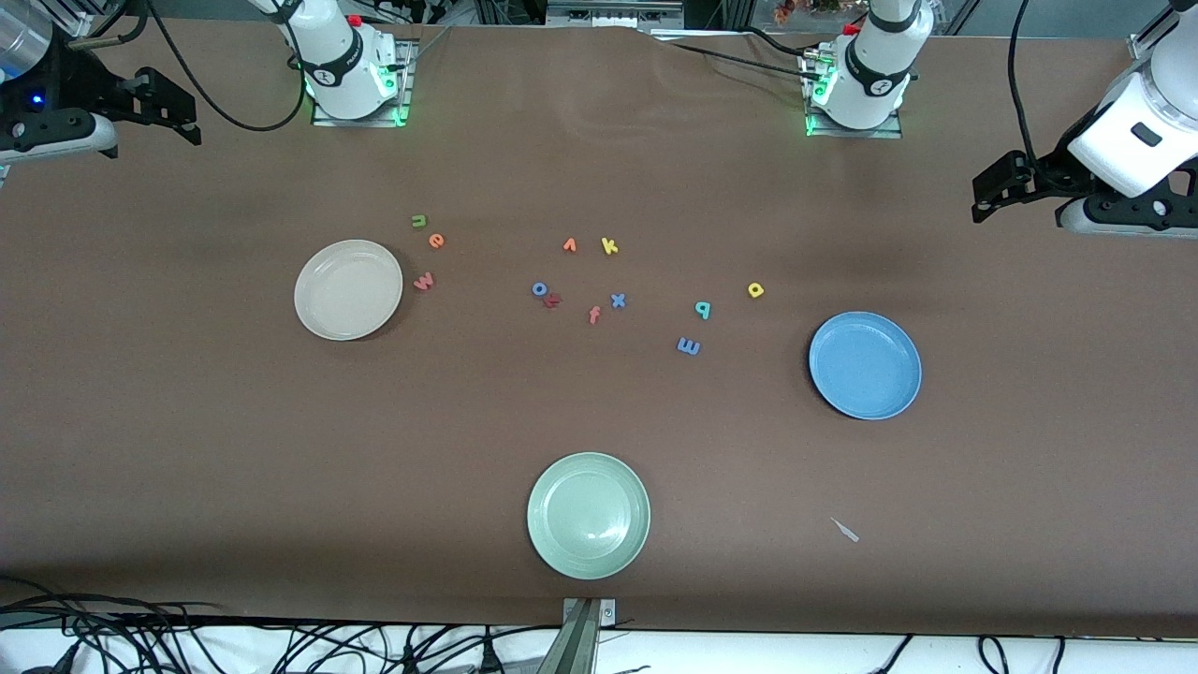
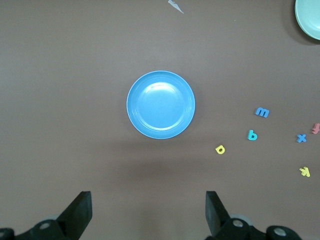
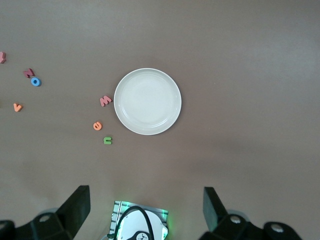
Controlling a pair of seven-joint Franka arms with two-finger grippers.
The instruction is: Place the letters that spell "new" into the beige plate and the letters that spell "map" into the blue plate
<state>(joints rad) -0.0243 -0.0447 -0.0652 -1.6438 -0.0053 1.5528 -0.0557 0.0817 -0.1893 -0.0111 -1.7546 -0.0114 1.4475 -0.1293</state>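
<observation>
The beige plate [image 1: 348,289] lies bare on the brown counter [image 1: 187,421] toward the right arm's end, with the green n [image 1: 419,222], orange e [image 1: 436,241] and pinkish-red w [image 1: 424,280] loose on the counter just beside its rim. The blue plate [image 1: 865,365], also bare, lies toward the left arm's end; the blue m [image 1: 688,346], teal letter [image 1: 702,309] and yellow letter [image 1: 756,290] lie near it, toward mid-counter. Between the 2 groups are scattered 6 other letters, including an orange v [image 1: 569,245] and a yellow k [image 1: 609,246]. A pale green plate [image 1: 589,515] sits nearest the front camera. The left tool [image 2: 148,212] hangs released above the counter near the blue plate; the right tool [image 3: 146,210] hangs released above the counter near the beige plate, holding nothing.
</observation>
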